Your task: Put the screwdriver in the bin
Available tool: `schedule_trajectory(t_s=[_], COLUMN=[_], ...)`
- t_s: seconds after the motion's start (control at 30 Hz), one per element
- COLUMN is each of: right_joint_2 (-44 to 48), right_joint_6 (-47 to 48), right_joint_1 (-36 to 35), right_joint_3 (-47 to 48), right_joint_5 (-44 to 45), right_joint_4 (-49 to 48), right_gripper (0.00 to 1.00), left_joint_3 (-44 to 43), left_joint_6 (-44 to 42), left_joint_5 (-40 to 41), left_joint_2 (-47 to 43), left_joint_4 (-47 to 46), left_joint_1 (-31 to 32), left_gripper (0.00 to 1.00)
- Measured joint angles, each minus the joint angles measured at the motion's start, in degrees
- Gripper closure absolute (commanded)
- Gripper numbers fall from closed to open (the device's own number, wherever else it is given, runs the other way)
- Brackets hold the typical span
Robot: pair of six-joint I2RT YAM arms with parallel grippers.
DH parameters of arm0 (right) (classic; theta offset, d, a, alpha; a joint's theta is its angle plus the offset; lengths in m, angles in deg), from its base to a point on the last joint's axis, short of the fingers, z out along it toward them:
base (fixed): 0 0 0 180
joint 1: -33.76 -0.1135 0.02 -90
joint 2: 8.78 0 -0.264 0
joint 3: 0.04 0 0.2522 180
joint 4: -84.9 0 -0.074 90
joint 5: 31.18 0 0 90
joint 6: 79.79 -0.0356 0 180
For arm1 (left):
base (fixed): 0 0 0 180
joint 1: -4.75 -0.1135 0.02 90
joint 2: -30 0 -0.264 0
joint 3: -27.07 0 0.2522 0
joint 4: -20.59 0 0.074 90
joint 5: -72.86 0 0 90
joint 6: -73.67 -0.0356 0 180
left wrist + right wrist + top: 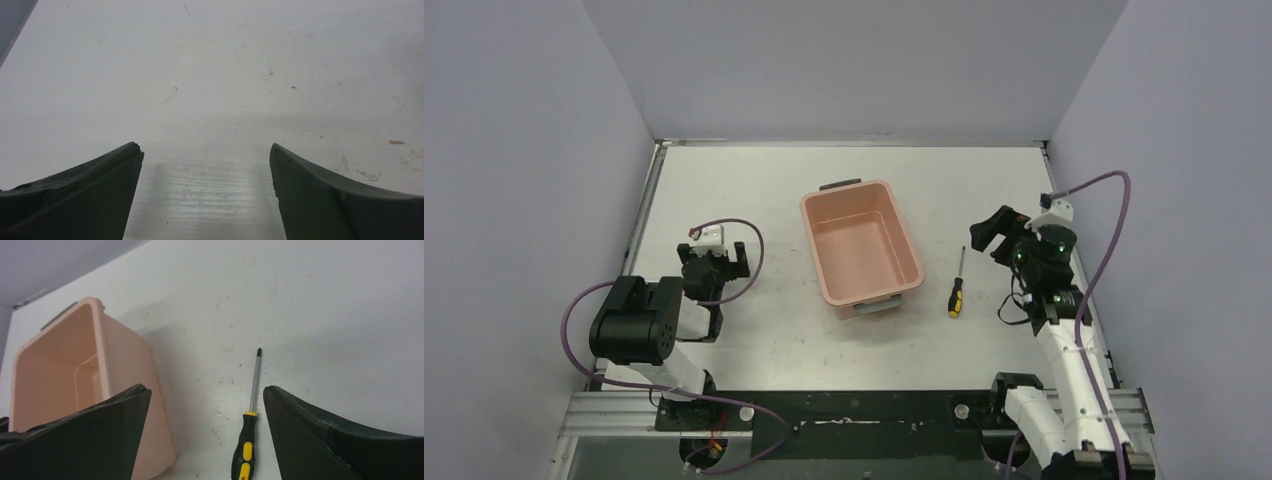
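The screwdriver [957,287], yellow-and-black handle and thin dark shaft, lies on the white table just right of the bin, tip pointing away. The salmon-pink bin [861,248] stands empty in the middle of the table. My right gripper [986,234] is open, raised to the right of the screwdriver. In the right wrist view the screwdriver [247,435] lies on the table between my open fingers, nearer the right one, and the bin [75,385] is at left. My left gripper [714,262] is open and empty, left of the bin; its wrist view shows only bare table [210,100].
Grey enclosure walls stand around the white table [754,190] on the left, back and right. Purple cables loop from both arms. The arm bases and a metal rail [854,415] sit at the near edge.
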Motion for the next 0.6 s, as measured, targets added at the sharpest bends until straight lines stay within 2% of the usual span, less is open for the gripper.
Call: schedule_trajectory(t_s=[0.2,0.3,0.43,0.47,0.6], right_joint_2=[-20.8,-28.5,-35.9,-37.4,-42.6], right_joint_6=[0.7,0.7,0.7,0.7,0.7], right_joint_1=[-4.4,-8.1,-12.0,-12.7,-14.1], right_joint_3=[9.6,10.4,10.4,10.4,10.4], right_joint_5=[6.9,10.9,14.0,14.6,16.1], right_joint_4=[9.1,13.3,16.7,16.9,16.7], right_gripper=[0.16,0.17,0.25,0.29,0.64], left_joint_3=[0.0,0.0,0.0,0.0,0.0], left_joint_6=[-0.2,-0.2,-0.2,-0.2,-0.2], left_joint_5=[0.0,0.0,-0.1,-0.1,-0.1], left_joint_2=[0.0,0.0,0.0,0.0,0.0], left_joint_4=[0.0,0.0,0.0,0.0,0.0], left_joint_1=[0.0,0.0,0.0,0.0,0.0], left_gripper=[0.03,0.03,0.03,0.03,0.03])
